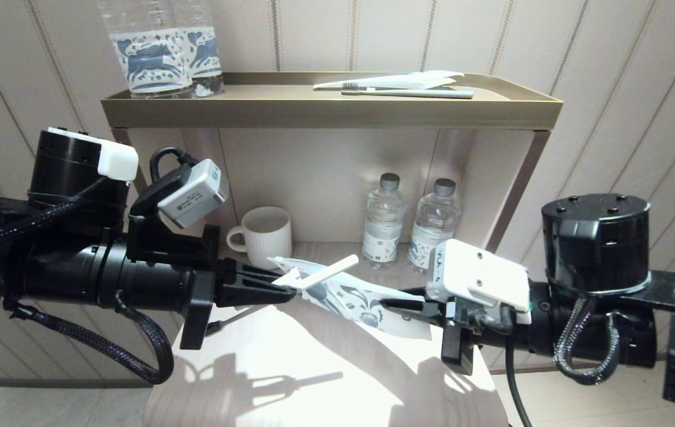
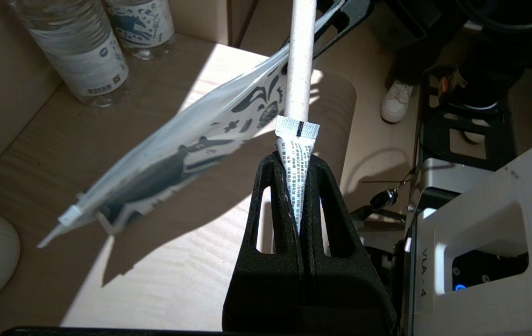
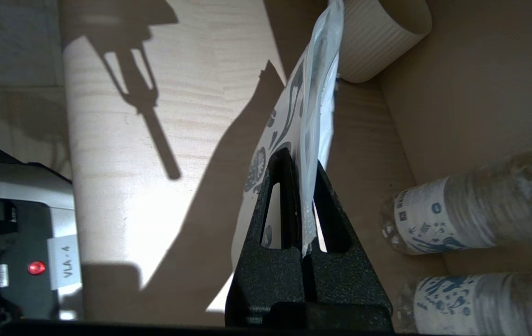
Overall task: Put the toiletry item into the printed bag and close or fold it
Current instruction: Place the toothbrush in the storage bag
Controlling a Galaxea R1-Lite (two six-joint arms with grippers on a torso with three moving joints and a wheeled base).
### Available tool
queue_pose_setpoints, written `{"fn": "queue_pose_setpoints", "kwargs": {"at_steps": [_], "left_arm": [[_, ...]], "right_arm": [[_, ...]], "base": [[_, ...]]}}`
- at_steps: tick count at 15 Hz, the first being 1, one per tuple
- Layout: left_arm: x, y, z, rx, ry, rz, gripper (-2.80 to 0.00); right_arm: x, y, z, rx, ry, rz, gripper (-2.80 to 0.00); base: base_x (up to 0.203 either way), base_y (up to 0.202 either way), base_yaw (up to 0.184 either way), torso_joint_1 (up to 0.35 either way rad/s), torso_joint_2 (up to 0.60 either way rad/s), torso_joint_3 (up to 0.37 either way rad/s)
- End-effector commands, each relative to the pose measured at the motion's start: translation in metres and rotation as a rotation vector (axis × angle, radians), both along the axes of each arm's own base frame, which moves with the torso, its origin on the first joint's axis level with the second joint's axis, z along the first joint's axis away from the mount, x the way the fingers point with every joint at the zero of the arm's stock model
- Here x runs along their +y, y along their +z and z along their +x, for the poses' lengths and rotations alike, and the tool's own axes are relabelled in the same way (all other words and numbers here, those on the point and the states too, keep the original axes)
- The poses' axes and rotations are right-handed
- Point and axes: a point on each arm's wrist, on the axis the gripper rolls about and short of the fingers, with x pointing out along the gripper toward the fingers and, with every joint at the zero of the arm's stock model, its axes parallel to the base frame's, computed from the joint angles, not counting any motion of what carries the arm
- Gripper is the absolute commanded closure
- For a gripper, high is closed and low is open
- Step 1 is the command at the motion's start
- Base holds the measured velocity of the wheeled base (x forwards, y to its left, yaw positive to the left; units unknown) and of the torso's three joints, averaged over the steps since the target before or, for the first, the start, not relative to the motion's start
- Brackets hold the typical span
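My left gripper (image 1: 288,289) is shut on the small white tube (image 2: 297,154) and the slim white toothbrush handle (image 1: 328,271) together. The handle (image 2: 302,56) sticks out past the fingertips, up and to the right, and crosses over the printed bag (image 1: 355,296) with its tip outside. Its bristle head shows below and left of the fingers. The white bag with dark blue horse and floral print (image 2: 177,154) hangs slanted above the tabletop. My right gripper (image 1: 389,306) is shut on the bag's right end; the thin bag edge (image 3: 315,93) runs between its fingers (image 3: 299,163).
A white ribbed mug (image 1: 263,234) and two small water bottles (image 1: 383,216) (image 1: 437,222) stand on the lower shelf behind the bag. The top tray (image 1: 331,110) carries two clear horse-label bottles (image 1: 153,53) and a greyish-green toothbrush with white wrapper (image 1: 408,92). A pale wooden tabletop (image 1: 290,367) lies below.
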Motion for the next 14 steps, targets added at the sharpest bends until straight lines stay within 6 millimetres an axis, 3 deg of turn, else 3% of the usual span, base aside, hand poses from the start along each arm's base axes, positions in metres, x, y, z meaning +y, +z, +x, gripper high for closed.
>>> {"fn": "queue_pose_setpoints", "kwargs": {"at_steps": [1, 6, 14], "left_arm": [[0.0, -0.001, 0.001, 0.001, -0.003, 0.001, 0.0], [-0.001, -0.008, 0.002, -0.039, 0.009, 0.048, 0.0], [-0.006, -0.017, -0.011, -0.079, 0.057, 0.314, 0.0]], "right_arm": [[0.005, 0.003, -0.003, -0.047, 0.026, -0.017, 0.0], [0.001, -0.01, -0.017, -0.126, -0.03, -0.136, 0.0], [-0.01, -0.029, -0.024, -0.245, -0.004, -0.262, 0.0]], "base": [[0.0, 0.0, 0.0, 0.0, 0.0, 0.0], [0.0, 0.0, 0.0, 0.0, 0.0, 0.0], [0.0, 0.0, 0.0, 0.0, 0.0, 0.0]]}}
